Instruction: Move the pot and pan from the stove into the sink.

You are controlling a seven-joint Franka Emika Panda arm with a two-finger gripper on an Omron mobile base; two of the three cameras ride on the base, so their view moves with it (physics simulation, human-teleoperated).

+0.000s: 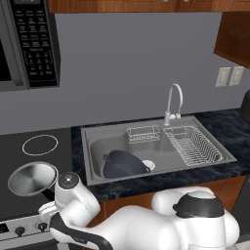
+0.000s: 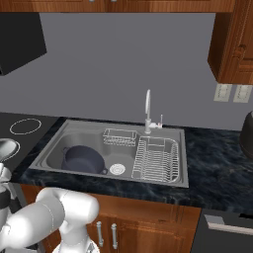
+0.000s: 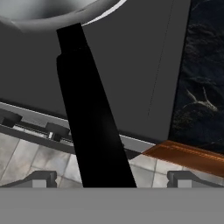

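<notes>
Right up close in the hand view, the pan's black handle (image 3: 94, 131) runs straight down between the two finger tips of the pincer (image 3: 111, 179), and those tips stand spread wide on either side of it, clear of the handle, gripping nothing. At the top of that view sits the shiny inside of the pan (image 3: 52, 11), above the dark glass of the stove (image 3: 140, 65), with the silver front panel and its knobs (image 3: 54, 131) crossing lower down and tiled floor (image 3: 26, 153) beneath.

Over in the left base view, the pan (image 1: 31, 177) rests on the stove (image 1: 29, 161) near its front, just below a white burner ring (image 1: 40, 144), and the white arm (image 1: 73, 195) bends down right beside it. The pot (image 1: 123, 164) is already in the sink (image 1: 97, 141), lying in the left basin next to the drain (image 1: 149, 164). A wire rack (image 1: 193, 145) fills the right basin, a smaller basket (image 1: 143, 133) sits at the back, and the gooseneck faucet (image 1: 173, 100) rises behind. Dark marbled countertop (image 1: 224, 127) surrounds the sink.

From the right base view, the pot (image 2: 83, 159) shows dark in the sink (image 2: 54, 148), and the pan's rim (image 2: 7, 148) peeks at the left edge.
</notes>
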